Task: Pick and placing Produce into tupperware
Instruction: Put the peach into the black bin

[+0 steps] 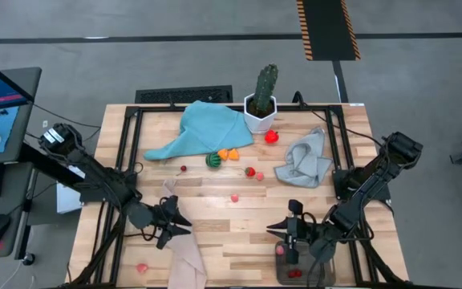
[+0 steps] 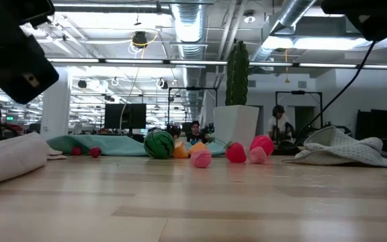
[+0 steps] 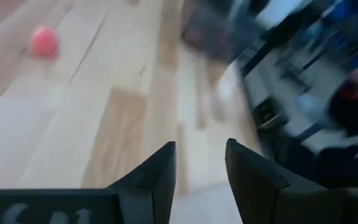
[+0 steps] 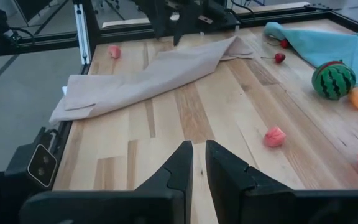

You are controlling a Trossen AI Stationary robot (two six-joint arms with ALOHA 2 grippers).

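Light wooden table point(image 1: 239, 233) carrying teal cloth point(image 1: 207, 128), grey cloth point(image 1: 305, 159), beige cloth point(image 1: 184, 255), potted cactus point(image 1: 261, 100), scattered produce point(image 1: 235, 197), tupperware point(image 1: 299, 269).

Left tool point(image 1: 176, 222) hovers over the beige cloth point(image 1: 184, 255); right tool point(image 1: 289, 229) hangs above the tupperware point(image 1: 301, 269).

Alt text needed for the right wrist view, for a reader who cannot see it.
The right gripper hangs empty over bare wooden table, its fingers nearly together. Ahead lies a beige cloth with a pink fruit beyond it; to one side sit another pink fruit, a toy watermelon and a teal cloth.
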